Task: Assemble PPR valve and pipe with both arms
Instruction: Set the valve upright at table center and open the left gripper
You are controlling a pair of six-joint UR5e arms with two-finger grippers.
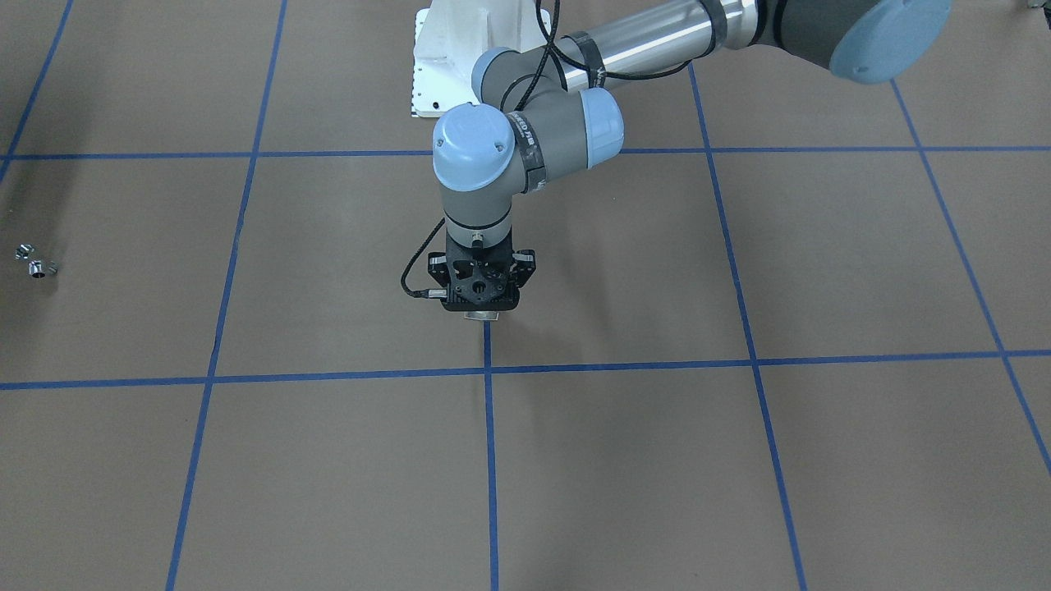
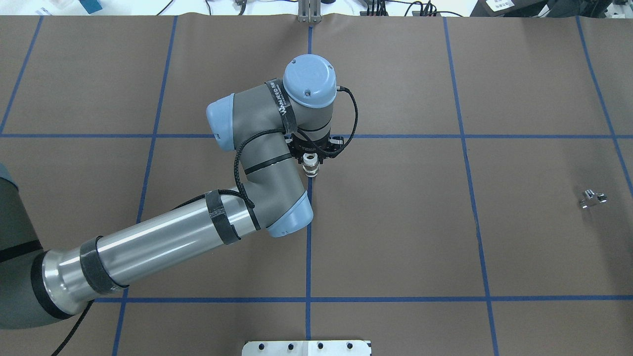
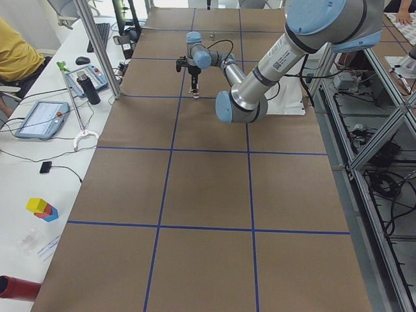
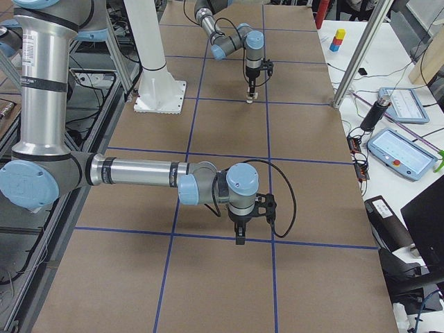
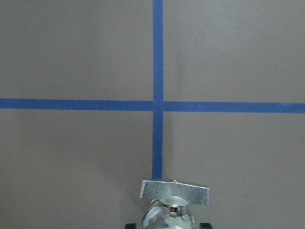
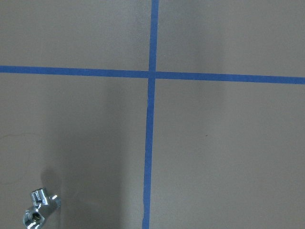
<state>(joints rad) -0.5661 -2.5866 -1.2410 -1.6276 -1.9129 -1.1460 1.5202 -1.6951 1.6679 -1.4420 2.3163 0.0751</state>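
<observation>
Assembly barely begun: left gripper (image 2: pixel 311 158), fingers open around the PPR valve (image 2: pixel 311 169), hangs over the counter (image 2: pixel 395 237) near a blue tape cross (image 5: pixel 157 105), while the pipe (image 2: pixel 592 199) lies unjoined well off at 3 o'clock overhead; right gripper (image 4: pixel 240 238) shows too unclearly to tell its finger spread.

Even overhead light; soft shadows; glare on left arm (image 2: pixel 163 242) tube; sharp.

The PPR valve (image 2: pixel 311 170) stands, released by the left gripper (image 2: pixel 310 157), on the middle of the table (image 2: pixel 395 237), over the centre tape line (image 2: pixel 308 247) and ahead of the pedestal base (image 2: pixel 306 347) at the robot-side edge. The pipe (image 2: pixel 592 199) lies on the table well apart from the valve, near the right edge. The right gripper (image 4: pixel 240 239) hangs over the table's right end.
</observation>
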